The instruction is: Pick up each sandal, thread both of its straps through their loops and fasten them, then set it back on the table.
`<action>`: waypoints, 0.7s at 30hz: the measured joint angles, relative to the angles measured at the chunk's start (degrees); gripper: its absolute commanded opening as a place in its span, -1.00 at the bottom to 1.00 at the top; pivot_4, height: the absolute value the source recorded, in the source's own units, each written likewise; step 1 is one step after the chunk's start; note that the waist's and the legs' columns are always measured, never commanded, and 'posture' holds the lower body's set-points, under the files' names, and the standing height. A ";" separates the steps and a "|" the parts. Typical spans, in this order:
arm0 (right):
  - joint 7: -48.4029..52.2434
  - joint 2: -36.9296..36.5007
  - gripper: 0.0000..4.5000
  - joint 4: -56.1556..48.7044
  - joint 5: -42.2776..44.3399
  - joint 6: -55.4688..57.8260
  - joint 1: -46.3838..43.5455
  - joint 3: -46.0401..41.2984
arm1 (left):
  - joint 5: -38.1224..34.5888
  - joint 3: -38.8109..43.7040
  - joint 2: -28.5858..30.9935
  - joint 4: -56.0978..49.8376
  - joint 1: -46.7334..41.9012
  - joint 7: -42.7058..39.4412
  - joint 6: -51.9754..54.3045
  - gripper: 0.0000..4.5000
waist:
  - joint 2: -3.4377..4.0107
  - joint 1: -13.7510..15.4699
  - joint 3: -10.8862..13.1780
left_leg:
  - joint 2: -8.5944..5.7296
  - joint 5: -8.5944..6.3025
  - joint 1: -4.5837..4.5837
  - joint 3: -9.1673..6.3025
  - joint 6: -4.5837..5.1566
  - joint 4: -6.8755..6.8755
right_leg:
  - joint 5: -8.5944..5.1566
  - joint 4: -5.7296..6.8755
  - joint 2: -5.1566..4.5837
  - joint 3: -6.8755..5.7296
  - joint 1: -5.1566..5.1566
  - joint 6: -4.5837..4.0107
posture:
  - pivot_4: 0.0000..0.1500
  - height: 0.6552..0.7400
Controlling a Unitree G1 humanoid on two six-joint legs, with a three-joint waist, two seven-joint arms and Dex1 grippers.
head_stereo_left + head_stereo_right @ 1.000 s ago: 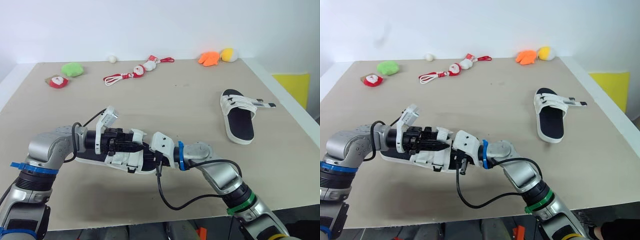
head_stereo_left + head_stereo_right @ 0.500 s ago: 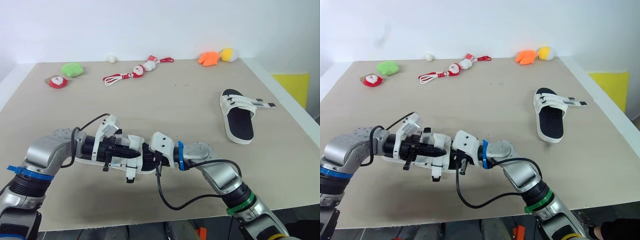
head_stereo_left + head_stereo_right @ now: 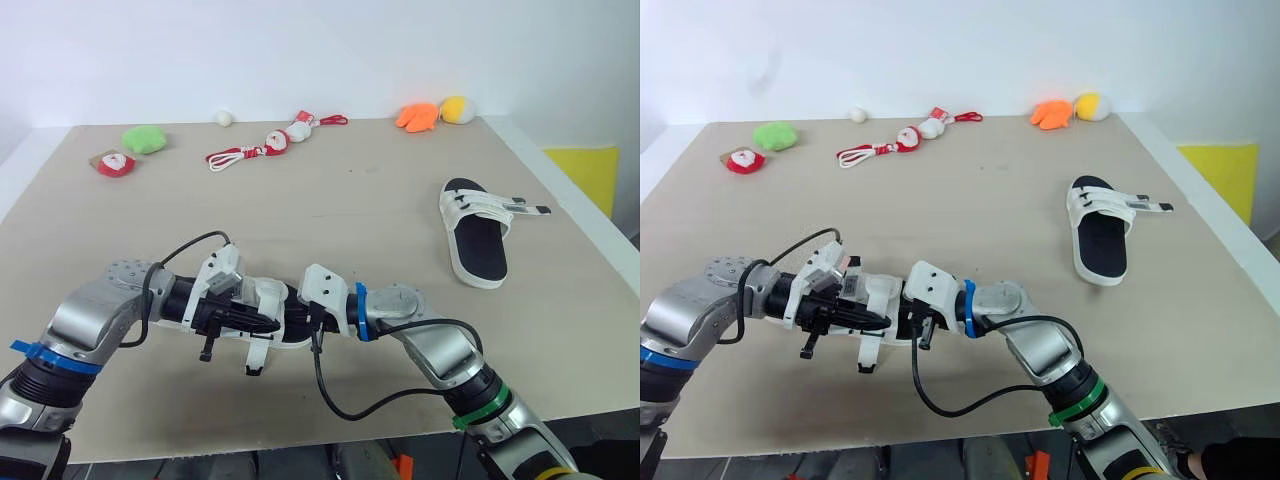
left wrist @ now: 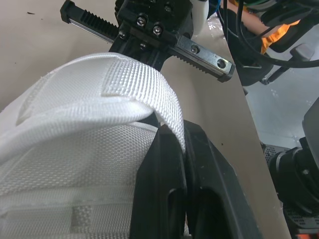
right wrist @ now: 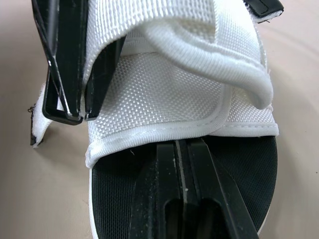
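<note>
Clamped together, the two black fingers of my left gripper (image 3: 262, 324) are pinching the white woven strap (image 4: 124, 94) of the nearer black-soled sandal with the white webbing upper (image 3: 270, 296); the webbing is arching over my fingertips and dipping into the seam between them. My right gripper (image 3: 298, 318) is pointing in from the opposite end, its fingers lying pressed together against the black footbed (image 5: 239, 174) just under the edge of the upper; I cannot tell whether they are pinching anything there.

This sandal is lying at the near side of the beige table (image 3: 350, 200) with its long axis running left to right, straight between my two grippers, so they are facing each other along it. A loose strap end (image 3: 254, 352) is drooping off the sandal's near side; I am not making out the loop it belongs in. I am judging that the strap has to travel crosswise to that long axis, with my left doing the pulling and my right doing the steadying.

Well apart, on my right side, the second black-and-white sandal (image 3: 478, 245) is lying with its long axis running near to far and its strap ends sticking out to the right; my right arm is the nearer one to it. Along the far edge a green soft toy (image 3: 146, 138) and an orange soft toy (image 3: 418, 116) are sitting out of the way.
</note>
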 measured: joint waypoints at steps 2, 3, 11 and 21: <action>-0.02 0.00 -1.00 0.00 0.00 0.00 -0.02 0.00 | -0.73 0.22 0.50 -1.12 0.24 -0.04 0.94 -0.31 | 0.00 0.00 0.00 | 0.00 0.00 0.00 0.00 0.00 0.00 | 0.00 0.00 0.00 0.01 0.01 0.00 | 1.00 1.00; -0.05 0.00 -1.00 0.00 0.00 0.00 -0.04 0.00 | -1.15 0.49 0.75 -1.55 0.45 -0.07 1.50 -0.12 | 0.00 0.00 0.00 | 0.00 0.00 0.00 0.00 0.00 0.01 | 0.00 0.00 0.00 0.01 0.01 0.00 | 1.00 1.00; -0.06 0.46 -1.00 0.00 0.00 0.00 -0.08 0.03 | -11.29 12.90 2.61 -7.21 5.33 5.98 11.05 0.94 | 0.00 -0.16 0.01 | 0.13 0.00 0.00 0.01 0.00 0.00 | 0.01 0.00 0.05 -0.04 -0.03 0.02 | 1.00 1.00; 0.13 0.75 -1.00 -0.33 -0.05 -0.16 0.28 0.77 | -31.27 33.62 7.42 -15.35 15.98 13.77 23.50 0.94 | -0.01 -0.38 0.02 | 0.27 -0.05 0.02 0.05 -0.04 -0.09 | -0.04 0.00 0.15 -0.03 -0.13 -0.06 | 1.00 1.00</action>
